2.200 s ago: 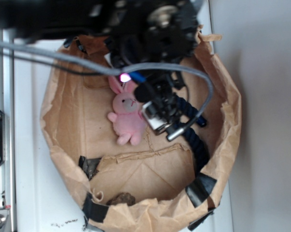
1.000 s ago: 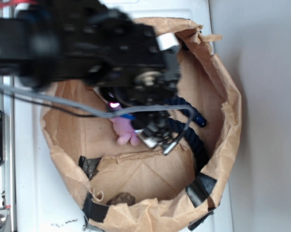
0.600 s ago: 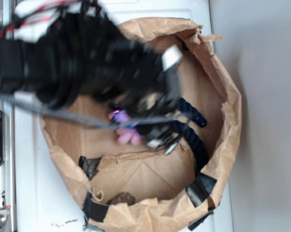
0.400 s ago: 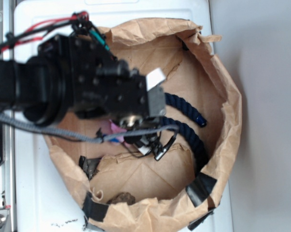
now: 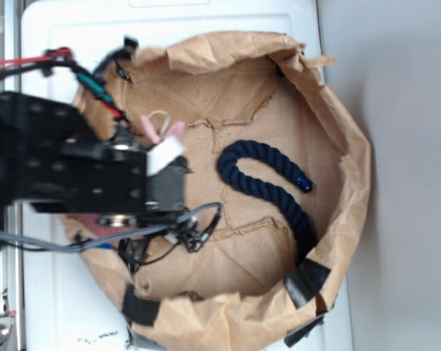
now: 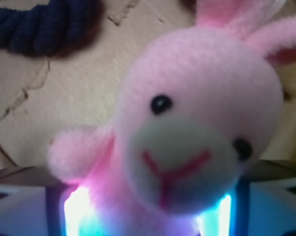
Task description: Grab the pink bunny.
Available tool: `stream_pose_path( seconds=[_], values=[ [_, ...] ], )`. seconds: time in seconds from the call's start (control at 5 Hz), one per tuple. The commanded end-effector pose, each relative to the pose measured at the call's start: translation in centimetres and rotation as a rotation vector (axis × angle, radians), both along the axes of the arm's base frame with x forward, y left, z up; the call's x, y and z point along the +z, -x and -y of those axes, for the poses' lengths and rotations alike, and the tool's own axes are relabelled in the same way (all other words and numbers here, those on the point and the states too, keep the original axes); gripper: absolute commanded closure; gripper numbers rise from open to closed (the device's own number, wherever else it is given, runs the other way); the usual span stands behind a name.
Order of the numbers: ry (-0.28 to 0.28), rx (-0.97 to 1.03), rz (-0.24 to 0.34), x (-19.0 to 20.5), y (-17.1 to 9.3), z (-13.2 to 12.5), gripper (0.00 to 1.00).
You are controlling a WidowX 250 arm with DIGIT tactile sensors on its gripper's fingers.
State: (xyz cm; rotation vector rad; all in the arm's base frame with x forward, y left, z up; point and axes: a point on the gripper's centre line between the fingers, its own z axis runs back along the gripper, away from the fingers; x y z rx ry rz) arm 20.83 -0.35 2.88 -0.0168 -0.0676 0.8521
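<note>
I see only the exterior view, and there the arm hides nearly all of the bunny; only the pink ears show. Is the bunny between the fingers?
Observer: Yes. In the wrist view the pink bunny fills the frame, and its lower body sits between the fingers, so it seems to be gripped.
Operator: Which way does it face?
Observer: Toward the wrist camera. Both black eyes and the red stitched mouth show, and the ears point away from the camera.
Operator: Is the rope caught with it?
Observer: No. In the wrist view the navy rope lies behind on the paper floor, apart from the bunny.
</note>
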Motion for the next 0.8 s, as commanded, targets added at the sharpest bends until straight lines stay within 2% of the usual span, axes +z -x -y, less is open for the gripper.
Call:
stream_pose_path(
  seconds=[0.0, 0.2, 0.4, 0.6],
  values=[
    [0.080, -0.061, 0.078, 5.2, 6.2, 2.5, 1.00],
    [0.125, -0.091, 0.103, 9.7, 7.7, 3.7, 1.00],
    [0.153, -0.127, 0.062, 12.7, 8.7, 4.4, 1.00],
    [0.132, -0.157, 0.052, 13.7, 10.1, 5.2, 1.00]
  ],
)
